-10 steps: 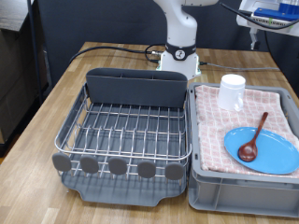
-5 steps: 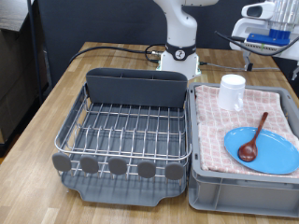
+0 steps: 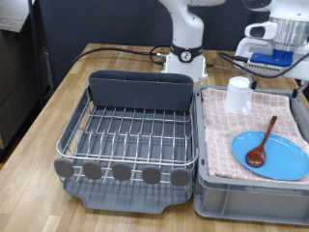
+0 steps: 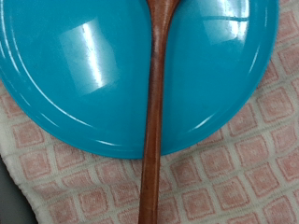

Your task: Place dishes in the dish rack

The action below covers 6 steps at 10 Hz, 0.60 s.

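The gripper [image 3: 275, 43] hangs high over the counter's far right corner, above the grey crate [image 3: 253, 198]; its fingers are wide open. All 3 dishes sit in that crate on the pink cloth [image 3: 270, 111]: the white cup [image 3: 239, 95], the blue plate [image 3: 271, 155] and the wooden spoon [image 3: 262, 145] lying across the plate. The dish rack [image 3: 130, 135] stands beside it, holding none of them.

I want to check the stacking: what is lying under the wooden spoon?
The spoon lies on the blue plate; its handle end reaches over the checkered cloth. The plate covers the cloth below it. The gripper is visible.
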Each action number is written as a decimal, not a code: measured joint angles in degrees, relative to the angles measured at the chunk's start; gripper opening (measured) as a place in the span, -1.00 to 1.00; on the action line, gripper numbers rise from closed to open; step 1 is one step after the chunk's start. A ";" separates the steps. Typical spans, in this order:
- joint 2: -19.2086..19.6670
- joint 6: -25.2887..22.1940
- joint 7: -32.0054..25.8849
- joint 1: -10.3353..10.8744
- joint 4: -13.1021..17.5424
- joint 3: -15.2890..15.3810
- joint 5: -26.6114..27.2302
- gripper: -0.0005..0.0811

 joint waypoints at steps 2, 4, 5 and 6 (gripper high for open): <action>3.18 2.36 -0.07 0.02 1.56 -0.04 -1.64 0.98; 6.26 3.33 1.11 0.08 3.67 -0.50 -4.23 0.98; 7.64 3.48 2.25 0.18 4.71 -0.94 -5.29 0.98; 8.93 3.57 3.37 0.26 5.66 -1.30 -5.97 0.98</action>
